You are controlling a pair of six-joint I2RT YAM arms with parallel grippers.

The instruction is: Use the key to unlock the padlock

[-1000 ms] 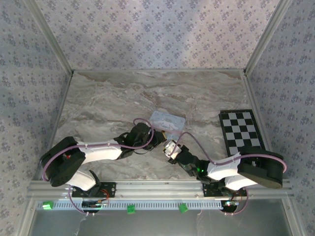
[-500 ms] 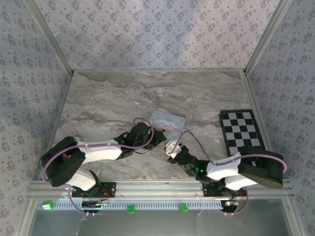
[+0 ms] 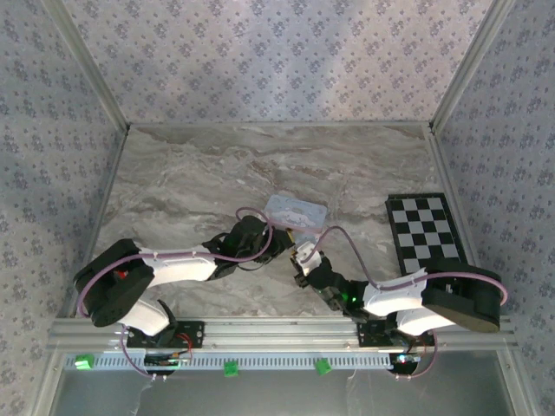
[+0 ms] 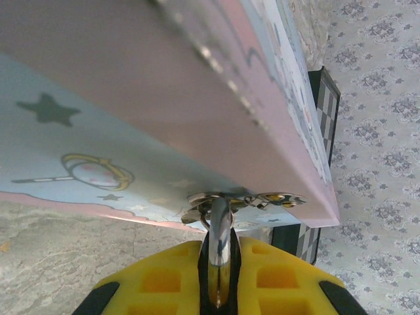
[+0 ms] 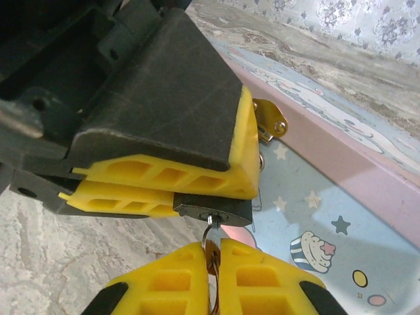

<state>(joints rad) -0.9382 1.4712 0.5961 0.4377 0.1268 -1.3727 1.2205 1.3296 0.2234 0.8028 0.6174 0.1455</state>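
The small black padlock [image 5: 213, 207] hangs from the gold hasp [image 5: 269, 121] on the front of a pastel box [image 5: 315, 216]. My left gripper [image 4: 220, 252] is shut on the padlock [image 4: 221, 230], whose silvery metal shows between the yellow pads. The key [image 5: 210, 226] sits in the keyhole on the padlock's underside. My right gripper [image 5: 215, 252] is shut on the key's bow and ring, just below the left gripper's fingers [image 5: 164, 180]. From above, the left gripper [image 3: 282, 245] and right gripper [image 3: 303, 258] meet at the near edge of the box [image 3: 295, 211].
A black-and-white checkerboard [image 3: 425, 230] lies flat at the right of the marble table [image 3: 199, 173]. Patterned walls close in the back and both sides. Both arms lie low along the near edge.
My right gripper has closed its fingers on the key and turned slightly. The left arm and the box have stayed put.
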